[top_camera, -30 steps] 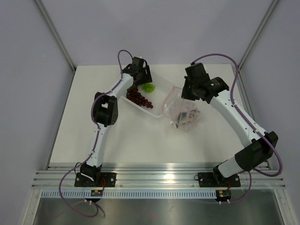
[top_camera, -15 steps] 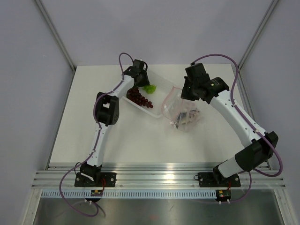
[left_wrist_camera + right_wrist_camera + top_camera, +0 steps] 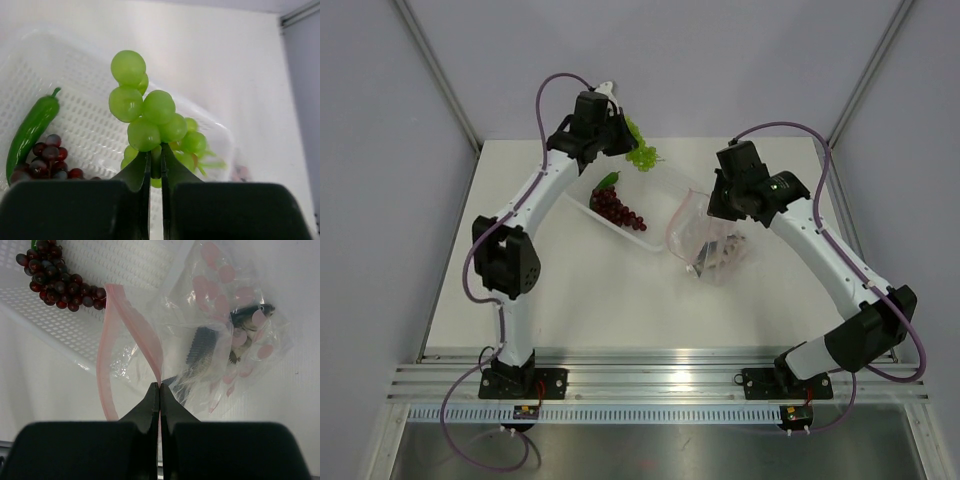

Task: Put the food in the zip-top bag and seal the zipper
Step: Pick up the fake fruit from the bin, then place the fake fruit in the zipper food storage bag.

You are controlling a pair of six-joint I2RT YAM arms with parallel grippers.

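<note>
Green bunch point(image 3: 150, 122) clamped in left gripper point(image 3: 155, 159); tray point(image 3: 90, 125) below.

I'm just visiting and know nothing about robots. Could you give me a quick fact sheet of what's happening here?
Left gripper: shut on the green grape bunch, held above the white tray
Right gripper: shut on the zipper, holding the zip-top bag open
In the bag: grey fish, plus something dark I can't make out
In the tray: green chili pepper, dark red grape bunch
Seal: not closed
</note>
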